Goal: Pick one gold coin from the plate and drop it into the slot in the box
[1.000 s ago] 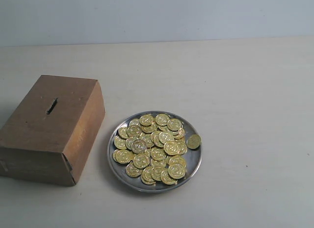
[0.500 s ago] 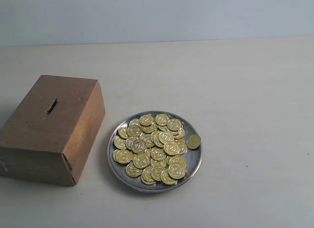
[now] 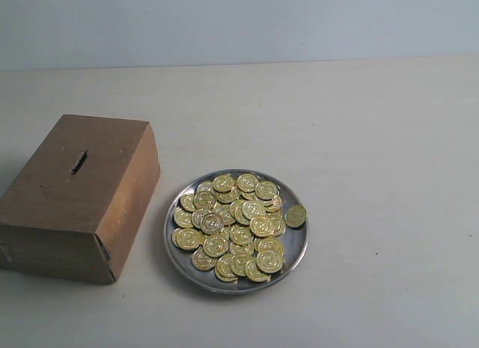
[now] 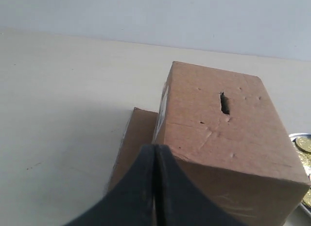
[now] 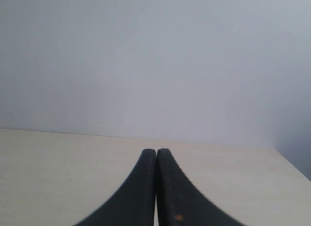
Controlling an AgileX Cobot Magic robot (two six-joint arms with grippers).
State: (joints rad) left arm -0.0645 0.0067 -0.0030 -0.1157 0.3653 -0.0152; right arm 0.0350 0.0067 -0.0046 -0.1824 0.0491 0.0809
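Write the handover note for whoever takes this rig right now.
Left gripper: shut, empty, facing the box.
Right gripper: shut, empty, facing bare table.
The box is on the table, slot in its top face. The plate is beside it, not touching, heaped with gold coins.
Done: nothing, no coin picked.
Left: grasp one coin, carry it to the slot, drop it in.

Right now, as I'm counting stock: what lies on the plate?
A heap of overlapping gold coins lies on the plate; one coin sits apart near its right rim. Coins lower in the heap are covered, so no full count.
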